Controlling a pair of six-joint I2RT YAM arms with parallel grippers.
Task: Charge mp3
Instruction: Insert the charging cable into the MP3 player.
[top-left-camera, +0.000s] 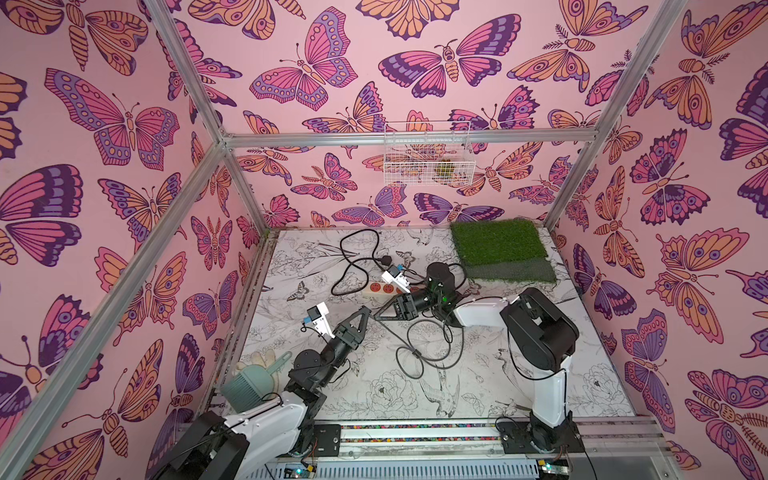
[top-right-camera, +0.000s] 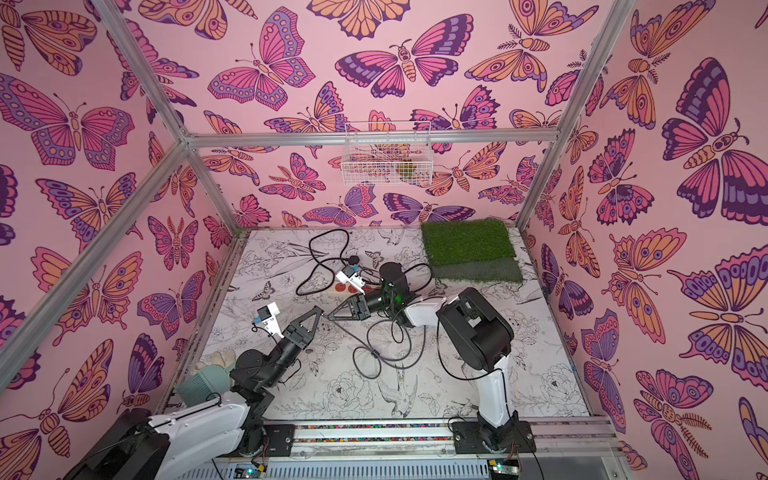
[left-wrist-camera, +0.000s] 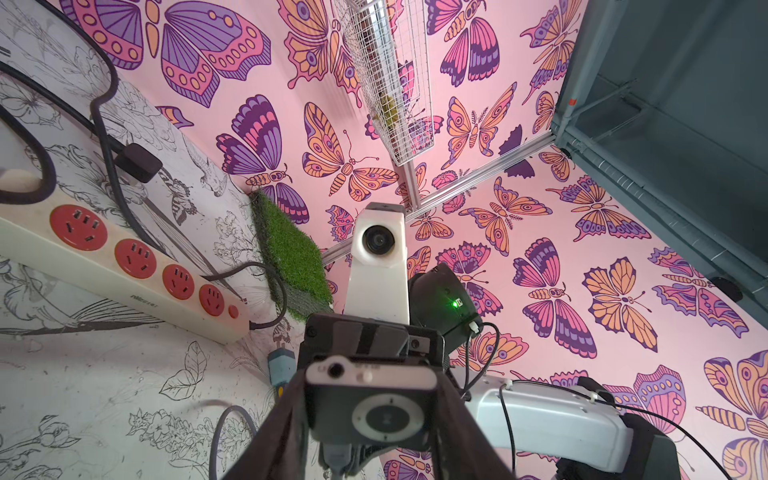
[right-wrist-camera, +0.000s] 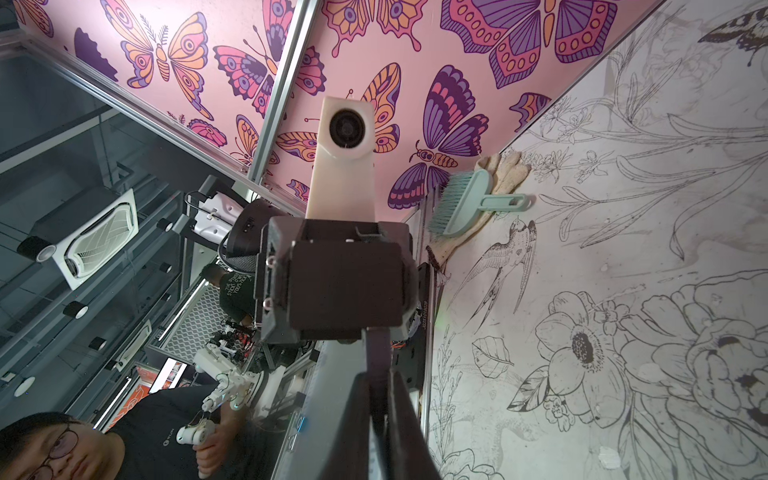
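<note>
Top views both show a teal brush (top-left-camera: 249, 384) at the worktop's (top-left-camera: 582, 353) left edge, lying on a pale glove (top-left-camera: 259, 358). Just right of them the left gripper (top-left-camera: 365, 312) reaches toward the middle, raised off the surface. The mp3 (left-wrist-camera: 370, 409) is too small to pick out from up there. In the left wrist view it sits clamped between this gripper's dark fingers (left-wrist-camera: 282, 419), its pale control ring facing the camera. A grey connector (left-wrist-camera: 334, 455) shows against one edge of it, though I cannot tell whether it is plugged in.

The right gripper (top-left-camera: 377, 316) comes in from the other side, and the two tips nearly meet. The right wrist view shows its fingers (right-wrist-camera: 399, 415) pressed together, closed. What they pinch, if anything, I cannot make out. A thin grey cable (top-left-camera: 415, 353) runs down from where the tips meet and loops on the worktop below.

Behind the two arms lies a cream power strip (top-left-camera: 376, 289) with red sockets. A thick black cord (top-left-camera: 357, 249) curls near it and ends in a black mains plug (top-left-camera: 387, 260). In the left wrist view a teal adapter (left-wrist-camera: 279, 365) lies just off the strip's end.

Farther right, a green grass mat (top-left-camera: 498, 245) fills the back corner. A white wire basket (top-left-camera: 428, 153) hangs on the wall above.
</note>
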